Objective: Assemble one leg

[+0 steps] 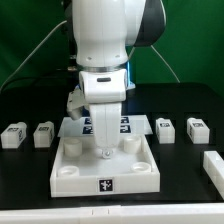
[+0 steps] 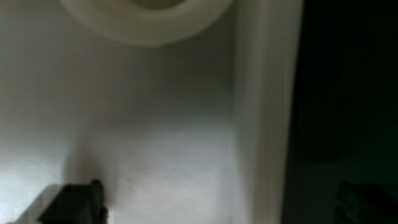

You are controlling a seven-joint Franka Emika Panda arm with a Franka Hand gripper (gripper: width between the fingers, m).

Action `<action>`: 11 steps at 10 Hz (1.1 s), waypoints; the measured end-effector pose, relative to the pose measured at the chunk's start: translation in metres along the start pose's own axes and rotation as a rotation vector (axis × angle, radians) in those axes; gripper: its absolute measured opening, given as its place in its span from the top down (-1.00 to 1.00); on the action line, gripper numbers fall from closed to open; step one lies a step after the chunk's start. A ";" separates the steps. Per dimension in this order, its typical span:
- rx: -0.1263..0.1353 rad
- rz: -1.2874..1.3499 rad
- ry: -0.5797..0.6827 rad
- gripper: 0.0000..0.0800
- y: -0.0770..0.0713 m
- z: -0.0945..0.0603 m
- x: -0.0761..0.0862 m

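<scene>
— White tray-like piece [image 1: 104, 172] lies nearest on the black table [image 1: 25, 190]; square tag on its front wall; round sockets at its corners; another white part [image 1: 213, 165] is cut off at the exterior view's right edge. State of the claw?

— Gripper [image 1: 103, 149] hangs low over the back wall of the tray-like piece; in the wrist view its dark fingertips [image 2: 71, 205] stand wide apart, blurred white surface and a dark area between them; nothing held; one round socket [image 2: 151, 18] shows ahead, out of focus.

— Position of the task's parts?

— All on the table, apart from the gripper; one leg [image 1: 12, 134] and a second leg [image 1: 43, 133] at the exterior view's left; a third leg [image 1: 165, 128] and a fourth leg [image 1: 197, 129] at its right; tags visible on their faces. Behind the tray-like piece, the marker board [image 1: 130, 125], partly hidden by the arm [image 1: 105, 45]; farthest back, a green backdrop [image 1: 30, 40].
</scene>
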State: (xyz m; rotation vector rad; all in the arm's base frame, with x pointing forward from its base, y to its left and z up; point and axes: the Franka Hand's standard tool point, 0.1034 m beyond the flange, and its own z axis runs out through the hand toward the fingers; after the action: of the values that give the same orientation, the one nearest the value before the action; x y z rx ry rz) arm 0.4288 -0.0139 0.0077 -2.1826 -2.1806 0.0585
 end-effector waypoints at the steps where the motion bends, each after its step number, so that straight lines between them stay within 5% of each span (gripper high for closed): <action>1: -0.002 0.031 -0.010 -0.62 0.001 -0.001 0.010; 2: -0.001 0.012 -0.012 -0.62 0.000 0.000 0.011; 4: 0.000 0.022 -0.011 0.03 0.000 0.000 0.009; 5: 0.000 0.022 -0.011 0.03 0.000 0.001 0.009; 6: 0.001 0.023 -0.011 0.51 -0.001 0.001 0.009; 7: 0.001 0.023 -0.011 0.51 -0.001 0.001 0.009; 8: -0.005 0.023 -0.010 0.85 0.001 0.000 0.009; 11: -0.006 0.023 -0.010 0.85 0.001 0.000 0.009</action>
State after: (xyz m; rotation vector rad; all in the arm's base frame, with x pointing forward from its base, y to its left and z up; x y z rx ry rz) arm 0.4299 -0.0051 0.0080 -2.2153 -2.1640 0.0647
